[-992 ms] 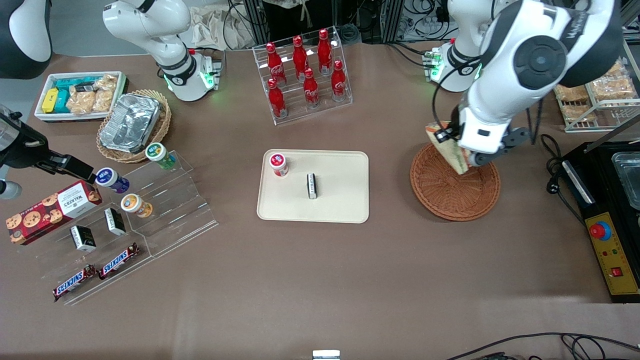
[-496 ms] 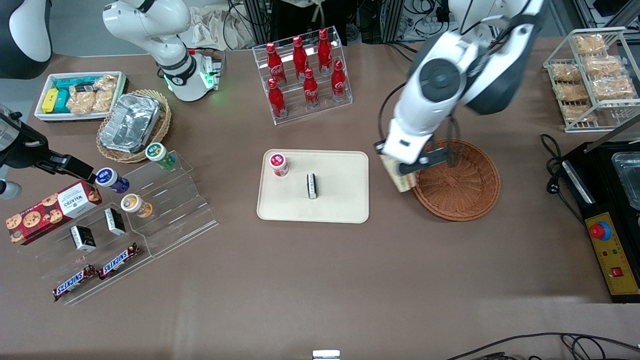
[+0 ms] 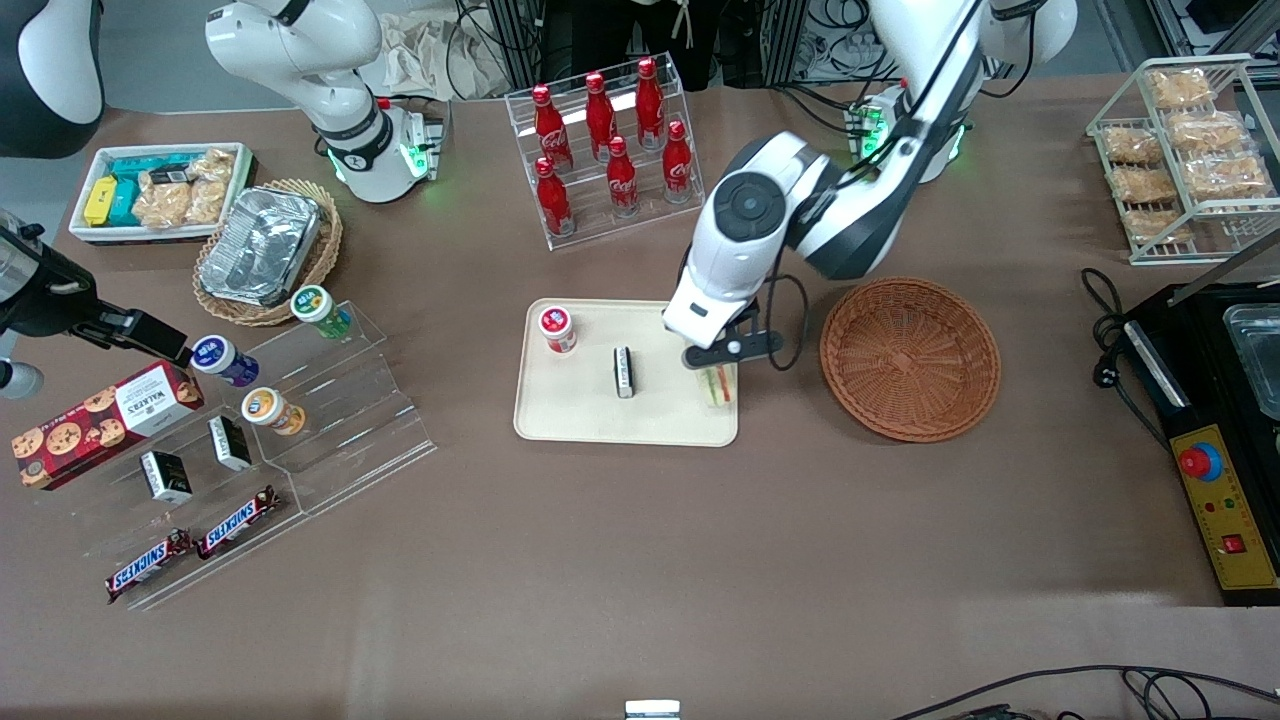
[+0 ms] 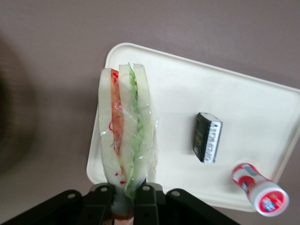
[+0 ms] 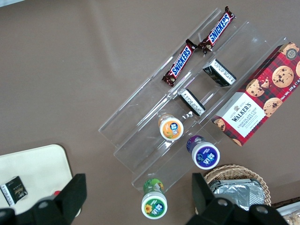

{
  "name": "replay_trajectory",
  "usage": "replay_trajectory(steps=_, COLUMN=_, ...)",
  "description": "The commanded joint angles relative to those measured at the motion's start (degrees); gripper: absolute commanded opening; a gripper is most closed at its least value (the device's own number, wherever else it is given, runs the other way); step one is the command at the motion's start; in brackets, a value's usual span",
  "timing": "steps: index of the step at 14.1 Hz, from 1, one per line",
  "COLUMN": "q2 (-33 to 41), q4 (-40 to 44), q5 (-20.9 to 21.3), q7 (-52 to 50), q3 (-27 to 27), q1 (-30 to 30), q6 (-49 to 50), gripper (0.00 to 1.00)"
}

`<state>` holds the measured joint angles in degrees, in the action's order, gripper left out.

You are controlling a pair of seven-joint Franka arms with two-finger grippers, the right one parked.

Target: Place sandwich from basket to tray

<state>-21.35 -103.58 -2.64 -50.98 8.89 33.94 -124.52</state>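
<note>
My gripper (image 3: 716, 362) (image 4: 123, 199) is shut on the wrapped sandwich (image 3: 718, 385) (image 4: 125, 136), a pale wedge with red and green filling, and holds it well above the cream tray (image 3: 680, 418) (image 4: 243, 103) at the end nearest the basket. The reddish-brown woven basket (image 3: 910, 358) sits beside the tray toward the working arm's end, with nothing in it. The arm hides most of the sandwich in the front view.
On the tray lie a red-capped cup (image 3: 558, 329) (image 4: 260, 190) and a small black box (image 3: 624, 371) (image 4: 207, 137). A rack of red bottles (image 3: 605, 150) stands farther from the camera. Clear shelves with snacks (image 3: 250, 440) lie toward the parked arm's end.
My gripper has carried the sandwich out of the basket, across its rim and over the tray's near end. The basket now holds nothing.
</note>
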Motion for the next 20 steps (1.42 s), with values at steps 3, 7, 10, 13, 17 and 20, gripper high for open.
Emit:
replay_trajectory(steps=3, q2=-4.9, q4=-1.9, q5=5.7, q7=0.2, q3=-0.8, q1=1.7, q6=-4.9, gripper=0.0)
replay_trajectory(steps=7, q2=-6.2, q4=-2.1, q5=5.8, q7=0.1, q3=-0.8, q1=1.8, q6=-6.8, gripper=0.17)
replay_trajectory(steps=10, q2=-6.2, q4=-2.2, q5=5.9, q7=0.1, q3=-0.8, q1=1.8, q6=-6.7, gripper=0.95)
replay_trajectory(steps=13, q2=-4.9, q4=-2.2, q5=5.2, q7=-3.8, q3=-0.9, q1=1.3, q6=-6.1, gripper=1.0)
replay_trajectory(steps=17, q2=1.7, q4=-1.9, q5=5.1, q7=-6.7, q3=-1.1, q1=-4.5, q6=3.7, gripper=1.0)
replay_trajectory(steps=20, q2=8.6, q4=-1.6, q5=5.2, q7=-5.5, q3=-1.2, q1=-7.8, q6=13.6, gripper=0.99)
